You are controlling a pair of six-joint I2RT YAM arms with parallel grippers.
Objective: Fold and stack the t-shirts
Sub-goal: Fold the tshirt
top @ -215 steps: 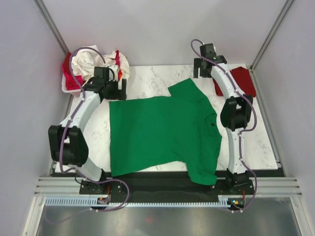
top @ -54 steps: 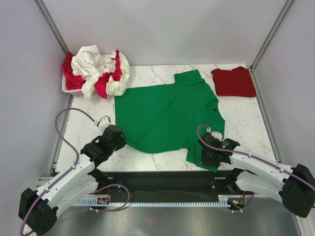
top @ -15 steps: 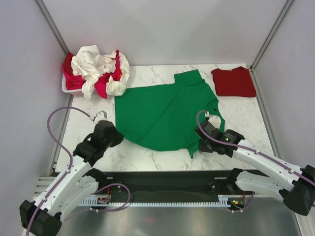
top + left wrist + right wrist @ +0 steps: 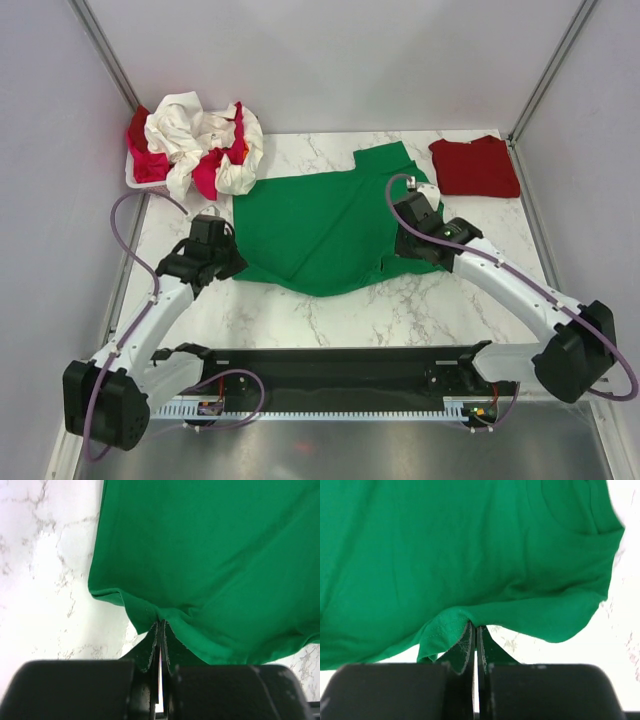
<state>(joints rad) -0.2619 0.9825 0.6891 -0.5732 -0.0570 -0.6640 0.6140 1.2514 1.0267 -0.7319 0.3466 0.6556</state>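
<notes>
The bright green t-shirt (image 4: 320,225) is lying mid-table (image 4: 450,300). The left hand (image 4: 232,264) is pinching its 8 o'clock corner, and the right hand (image 4: 398,252) is pinching the hem at 4 o'clock. The dark red t-shirt (image 4: 475,166) is lying folded at 1 o'clock. The cream-white t-shirt (image 4: 180,120) and pinkish red t-shirt (image 4: 207,180) are lying heaped at 10 o'clock.

A robotics lab test cell. Plain pale wall panels (image 4: 320,60) close in three sides, joined at the corners by slanting aluminium posts (image 4: 103,50). Two white robot arms (image 4: 150,310) trailing purple cables (image 4: 128,215) are bolted to a black base plate (image 4: 330,365) at the near edge of a marble-patterned surface (image 4: 330,310), with a slotted cable duct (image 4: 330,410) and bare sheet metal (image 4: 330,450) in front. The laundry here, a green t-shirt (image 4: 320,230) and a white plastic basket (image 4: 130,181) of crumpled shirts, lies inside this booth.
</notes>
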